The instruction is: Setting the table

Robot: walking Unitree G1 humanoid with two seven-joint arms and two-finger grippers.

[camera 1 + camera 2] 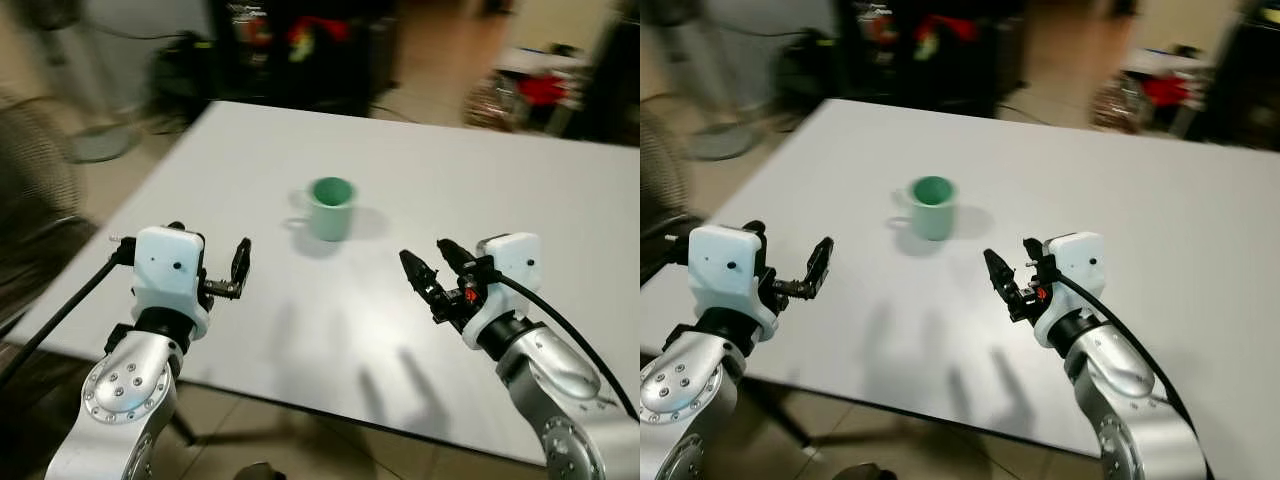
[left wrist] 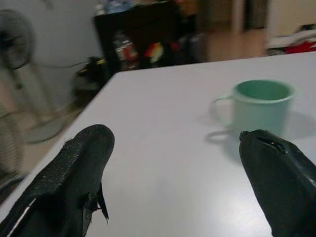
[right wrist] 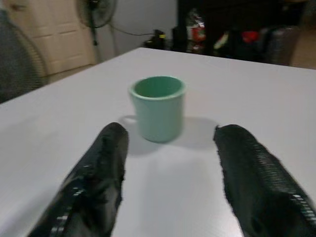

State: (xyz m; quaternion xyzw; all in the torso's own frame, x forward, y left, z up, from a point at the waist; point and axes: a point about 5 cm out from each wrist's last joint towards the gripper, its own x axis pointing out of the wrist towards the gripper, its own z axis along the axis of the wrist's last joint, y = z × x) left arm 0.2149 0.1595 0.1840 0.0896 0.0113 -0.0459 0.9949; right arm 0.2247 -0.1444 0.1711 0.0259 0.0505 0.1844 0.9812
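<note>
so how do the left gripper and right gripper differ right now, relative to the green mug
The left gripper hovers over the near left part of the white table, its fingers pointing forward up the table, left of the pale green ceramic mug; the right gripper sits at the near right, aimed up the table toward the mug. In its wrist view the right gripper frames the mug centrally; the left has it off to one side. Both are open, empty and short of the mug.

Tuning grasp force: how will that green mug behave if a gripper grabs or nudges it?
The green mug looks rigid, likely ceramic or enamel, so it shouldn't deform but could chip if dropped. Its smooth walls may slip between the black fingers. Standing upright on the smooth white table, it would probably slide rather than tip under a low push.
</note>
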